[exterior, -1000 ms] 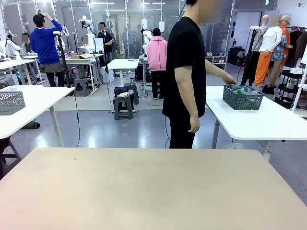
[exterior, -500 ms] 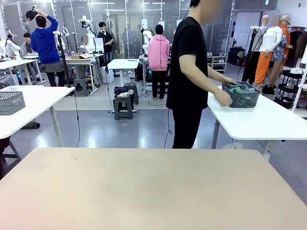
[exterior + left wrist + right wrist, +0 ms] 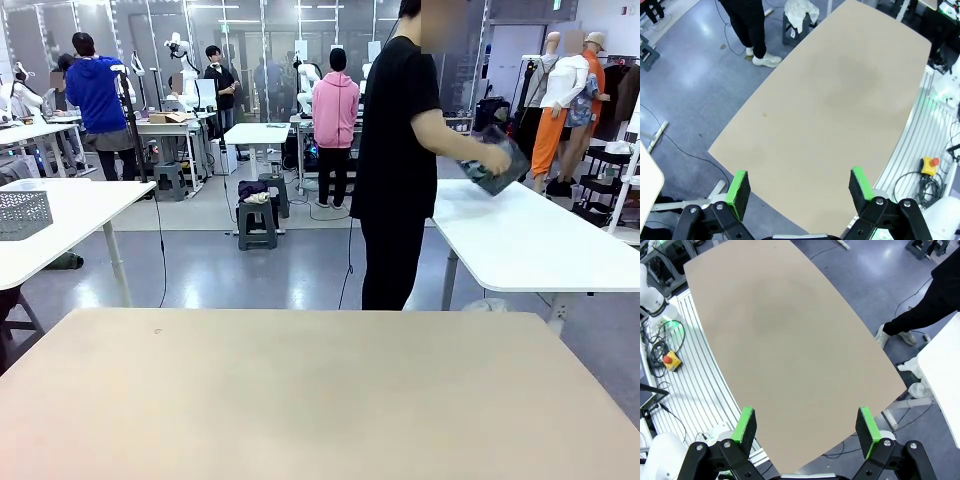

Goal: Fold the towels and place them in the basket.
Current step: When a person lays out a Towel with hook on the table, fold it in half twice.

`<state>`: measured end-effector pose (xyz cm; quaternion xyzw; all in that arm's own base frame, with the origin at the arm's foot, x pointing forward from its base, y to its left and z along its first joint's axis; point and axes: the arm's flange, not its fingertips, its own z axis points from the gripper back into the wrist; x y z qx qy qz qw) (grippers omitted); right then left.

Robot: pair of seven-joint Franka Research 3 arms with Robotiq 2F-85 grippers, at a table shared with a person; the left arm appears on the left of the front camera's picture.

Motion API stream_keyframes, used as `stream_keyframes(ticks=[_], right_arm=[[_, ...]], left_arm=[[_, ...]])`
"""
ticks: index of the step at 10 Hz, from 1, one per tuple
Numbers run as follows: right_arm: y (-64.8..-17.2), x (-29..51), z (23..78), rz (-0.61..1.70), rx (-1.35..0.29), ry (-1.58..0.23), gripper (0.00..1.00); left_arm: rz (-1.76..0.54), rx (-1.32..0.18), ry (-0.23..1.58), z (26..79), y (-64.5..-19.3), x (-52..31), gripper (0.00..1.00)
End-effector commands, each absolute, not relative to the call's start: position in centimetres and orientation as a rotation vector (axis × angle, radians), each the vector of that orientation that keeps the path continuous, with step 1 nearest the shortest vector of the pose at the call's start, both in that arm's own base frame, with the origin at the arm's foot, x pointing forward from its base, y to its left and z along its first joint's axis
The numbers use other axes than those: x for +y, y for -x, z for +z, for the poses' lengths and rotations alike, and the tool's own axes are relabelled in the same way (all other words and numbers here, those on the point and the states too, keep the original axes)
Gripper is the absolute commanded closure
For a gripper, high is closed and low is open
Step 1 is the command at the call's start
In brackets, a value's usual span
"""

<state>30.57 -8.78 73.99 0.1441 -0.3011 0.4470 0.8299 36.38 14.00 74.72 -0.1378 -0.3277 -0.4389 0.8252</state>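
A person in black stands beyond my table, holding the dark grey mesh basket (image 3: 493, 160) tilted in both hands above a white side table (image 3: 530, 240). The towels are not visible; what the basket holds is hidden at this angle. My left gripper (image 3: 799, 187) hangs open high above the bare tan table (image 3: 830, 100), nothing between its green pads. My right gripper (image 3: 807, 430) is likewise open above the same table (image 3: 785, 340), empty.
The tan table (image 3: 320, 390) lies bare in front of me. Another grey mesh basket (image 3: 22, 213) sits on a white table at the far left. A red stop button (image 3: 671, 359) and cables lie beside the table rail. Other people work at tables farther back.
The person has picked the basket up off the white side table and tilted it in both hands while turning. Both grippers have stayed open and still.
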Motion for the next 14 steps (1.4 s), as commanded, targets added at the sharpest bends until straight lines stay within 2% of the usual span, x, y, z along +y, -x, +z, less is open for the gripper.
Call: stream_keyframes(ticks=[1,14], right_arm=[[-30.55,-8.69,74.0,0.959,-0.647,-0.315,0.0],[-30.55,-8.69,74.0,0.959,-0.647,-0.315,0.0]], left_arm=[[-0.944,-0.703,0.299,74.79,-36.42,13.81,0.0],[-0.944,-0.703,0.299,74.79,-36.42,13.81,0.0]])
